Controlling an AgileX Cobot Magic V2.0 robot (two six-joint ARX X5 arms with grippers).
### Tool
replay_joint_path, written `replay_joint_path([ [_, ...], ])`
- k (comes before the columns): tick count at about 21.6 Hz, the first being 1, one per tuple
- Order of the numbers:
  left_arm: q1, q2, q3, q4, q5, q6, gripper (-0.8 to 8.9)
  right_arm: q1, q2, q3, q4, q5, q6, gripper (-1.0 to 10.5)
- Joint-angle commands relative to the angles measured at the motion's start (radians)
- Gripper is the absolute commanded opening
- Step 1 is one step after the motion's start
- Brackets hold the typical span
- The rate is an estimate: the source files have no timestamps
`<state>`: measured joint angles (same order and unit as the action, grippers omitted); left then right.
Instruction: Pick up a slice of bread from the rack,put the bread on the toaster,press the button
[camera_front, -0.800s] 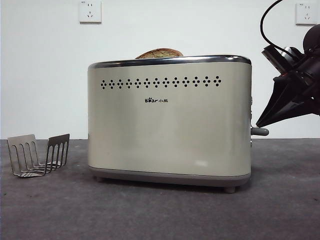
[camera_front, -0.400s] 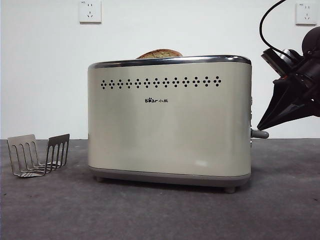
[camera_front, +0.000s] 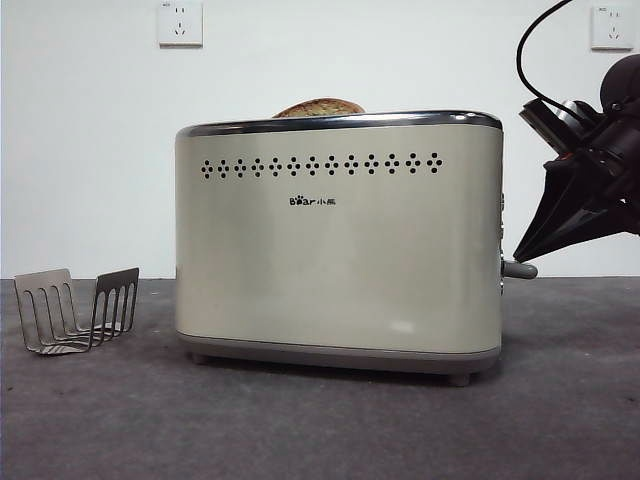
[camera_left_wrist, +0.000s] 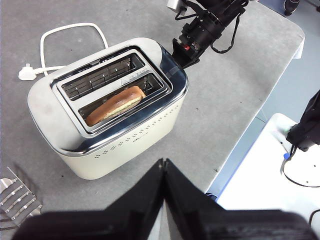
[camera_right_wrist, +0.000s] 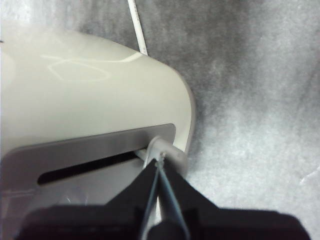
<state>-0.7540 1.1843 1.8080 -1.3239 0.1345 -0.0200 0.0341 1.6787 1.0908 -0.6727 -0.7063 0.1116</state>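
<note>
- toaster (camera_front: 338, 245) sits mid-table, broad cream face to the front camera, chrome rim on top, dotted holes and logo showing.
- bread (camera_left_wrist: 115, 104) is down in one of the two top slots, the one on the logo side; the other slot is bare wire. from the front only its brown dome (camera_front: 320, 107) peeks over the rim.
- rack (camera_front: 75, 310) stands on the grey table (camera_front: 320, 430), off to the left of the toaster, well apart from it, nothing in its slots.
- button (camera_front: 520, 266) pokes out of the toaster's right end, low on that side.
- right gripper (camera_right_wrist: 159, 161) is on the job: jaws pressed together into one point, tip touching the top of the button at the end of its slot.
- in the front view that same gripper (camera_front: 522, 252) comes in dark from the right edge, slanting down, tip right at the knob.
- left gripper (camera_left_wrist: 163, 162) hangs high over the near side of the toaster, jaws closed flat against each other, nothing between them.
- from up there you also see the right arm (camera_left_wrist: 202, 30) reaching in at the toaster's far end.
- white cord (camera_left_wrist: 60, 42) and plug lie looped on the table behind the toaster.
- two wall sockets (camera_front: 180, 22) sit high on the white wall behind.
</note>
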Motion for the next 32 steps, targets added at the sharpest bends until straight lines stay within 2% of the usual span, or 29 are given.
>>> replay_joint_path([
  [1, -0.002, -0.004, -0.003, 0.002, 0.003, -0.006, -0.06, 0.012, 0.053, -0.043, -0.029, 0.097, -0.015, -0.1],
  [5, -0.002, -0.004, -0.003, 0.002, 0.003, -0.006, -0.06, 0.013, 0.053, -0.043, -0.032, 0.092, -0.015, -0.1],
  [9, -0.002, -0.004, -0.003, 0.002, 0.003, -0.006, -0.05, 0.013, 0.047, -0.039, -0.011, 0.030, -0.011, -0.1],
  [16, -0.002, -0.004, -0.003, 0.002, -0.005, -0.001, -0.05, 0.012, -0.012, -0.038, -0.008, 0.026, -0.009, -0.1],
  [28, -0.002, -0.004, -0.003, 0.002, -0.004, -0.002, -0.04, 0.013, -0.239, -0.001, -0.017, 0.025, 0.023, -0.1],
  [32, -0.002, -0.004, -0.003, 0.002, -0.004, -0.001, -0.04, 0.013, -0.357, 0.067, -0.095, 0.026, 0.026, -0.1],
])
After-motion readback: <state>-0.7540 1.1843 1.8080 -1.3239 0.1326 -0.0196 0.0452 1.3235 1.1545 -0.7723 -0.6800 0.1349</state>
